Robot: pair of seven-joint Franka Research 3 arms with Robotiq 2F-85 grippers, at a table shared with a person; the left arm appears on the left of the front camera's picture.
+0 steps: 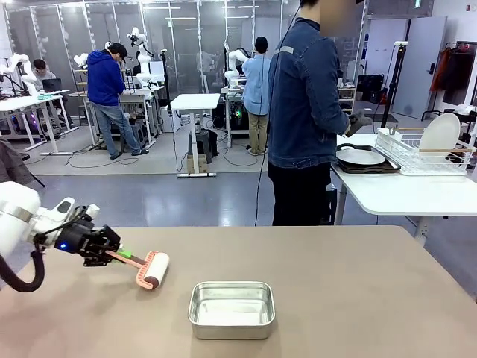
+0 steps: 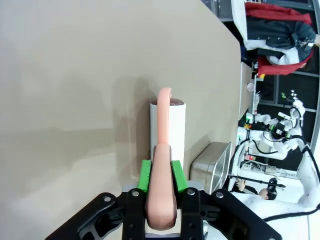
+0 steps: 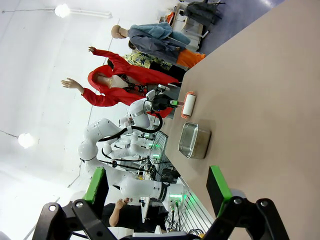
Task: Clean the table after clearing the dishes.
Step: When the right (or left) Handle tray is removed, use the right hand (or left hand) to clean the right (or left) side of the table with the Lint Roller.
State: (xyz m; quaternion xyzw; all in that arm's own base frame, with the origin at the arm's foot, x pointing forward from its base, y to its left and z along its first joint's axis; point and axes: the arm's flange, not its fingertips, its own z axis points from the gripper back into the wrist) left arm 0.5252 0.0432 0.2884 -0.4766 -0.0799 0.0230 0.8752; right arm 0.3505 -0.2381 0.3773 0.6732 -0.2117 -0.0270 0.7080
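The brownish-tan table (image 1: 350, 298) fills the foreground. My left gripper (image 1: 112, 255) is at its left side, shut on the pink handle of a lint roller (image 1: 153, 270) whose white roll rests on the tabletop. In the left wrist view the green pads (image 2: 145, 175) clamp the roller's pink handle (image 2: 162, 150), and the white roll (image 2: 176, 130) lies on the table ahead. My right gripper (image 3: 157, 185) is open with nothing between its fingers, well above the table. One of the dishes, a dark tray with a white plate (image 1: 364, 158), sits on the white side table at the right.
A small steel pan (image 1: 232, 309) stands at the table's middle front, just right of the roller. A person (image 1: 305, 119) stands at the far edge, turned toward the white side table (image 1: 402, 195), which carries a white dish rack (image 1: 425, 149) with a plate.
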